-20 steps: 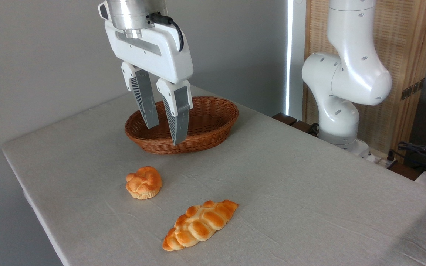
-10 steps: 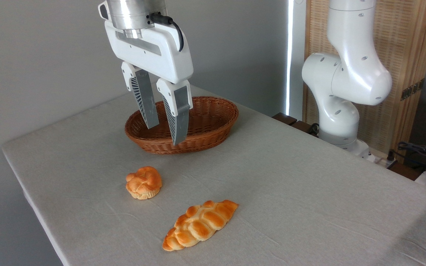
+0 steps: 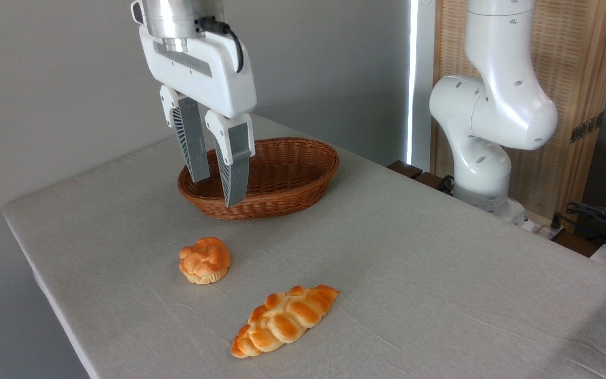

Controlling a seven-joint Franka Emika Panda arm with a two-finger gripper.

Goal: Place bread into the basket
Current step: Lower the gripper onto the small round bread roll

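The bread (image 3: 204, 260), a small round golden knotted bun with a pale fluted base, sits on the table left of centre. Behind it stands the oval brown wicker basket (image 3: 292, 187), with nothing visible inside. My gripper (image 3: 217, 191) hangs in the air in front of the basket's left part, well above and a little behind the bun. Its two grey fingers point down with a wide gap between them and hold nothing.
A longer braided loaf (image 3: 283, 319) lies nearer the front, right of the bun. The table (image 3: 413, 273) is covered in a pale cloth; its left edge runs close to the bun. The arm's white base (image 3: 484, 158) stands at the back right.
The gripper has shifted a little to the left, still holding nothing. The bun, the loaf and the basket have not moved.
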